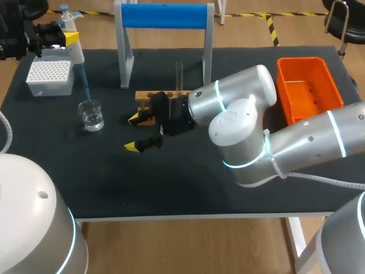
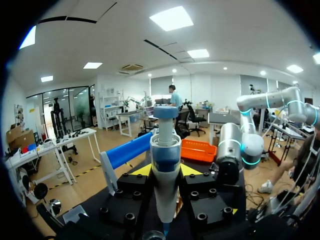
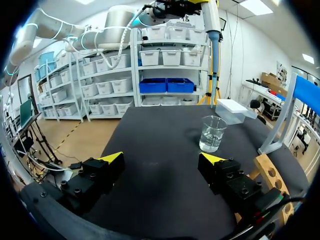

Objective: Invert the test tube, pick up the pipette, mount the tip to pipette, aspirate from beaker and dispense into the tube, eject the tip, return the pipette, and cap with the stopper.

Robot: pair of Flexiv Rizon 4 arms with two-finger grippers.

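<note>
1. The left gripper has its jaws clenched on the pipette, one black finger block on each side of the white body. The blue plunger end stands up ahead of them.
2. In the head view the left gripper is at the far left corner of the table. It holds the pipette tilted.
3. The blue tip is mounted and slants down to the mouth of the beaker. Whether it reaches the water cannot be told.
4. The right gripper is released. Its yellow-tipped jaws stand wide apart over bare mat with nothing between them.
5. The beaker, holding clear liquid, stands ahead of the right gripper, toward one finger's side, with the pipette above it.
6. The right gripper hovers near the middle of the table, just beside the wooden rack.
7. The test tube stands upright at the rack's far side.
8. A white tip box lies just behind the beaker.
9. A blue-barred stand is at the far edge, and an orange bin is far right.
</note>
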